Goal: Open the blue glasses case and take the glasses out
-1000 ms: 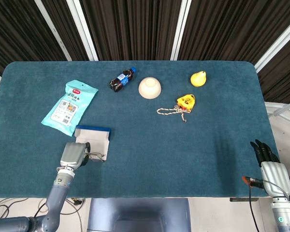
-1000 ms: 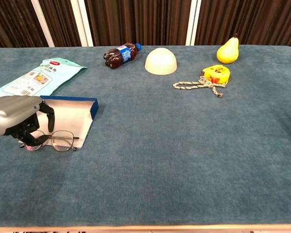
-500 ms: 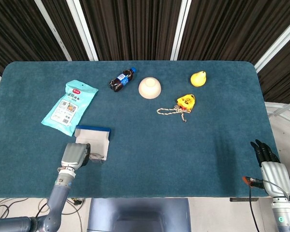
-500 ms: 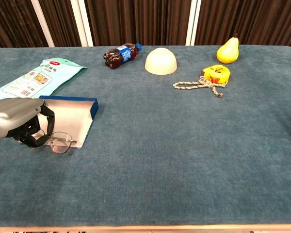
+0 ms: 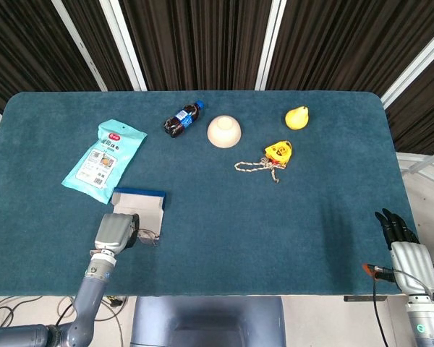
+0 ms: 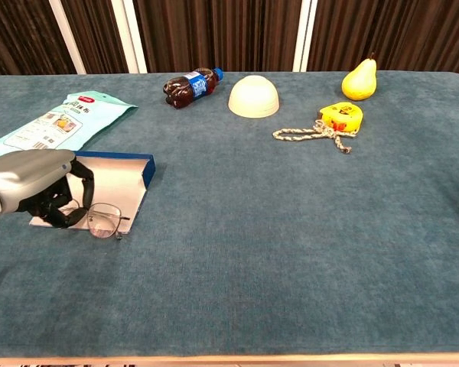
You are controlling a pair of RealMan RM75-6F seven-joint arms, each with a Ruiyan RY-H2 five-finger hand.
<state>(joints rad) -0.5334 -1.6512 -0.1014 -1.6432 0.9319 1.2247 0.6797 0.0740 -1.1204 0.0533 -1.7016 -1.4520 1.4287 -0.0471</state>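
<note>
The left hand (image 6: 38,187) grips the thin wire-rimmed glasses (image 6: 99,220) at the near edge (toward six o'clock) of the open blue glasses case (image 6: 115,183); removal looks barely begun.

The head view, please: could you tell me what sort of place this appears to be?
Probably a robot test lab: a teal-covered table, dark slatted wall panels behind, and unrelated props such as a pear and tape measure.

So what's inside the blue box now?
The open glasses case looks bare and pale inside; the left hand covers one end. The glasses sit at its front edge.
</note>
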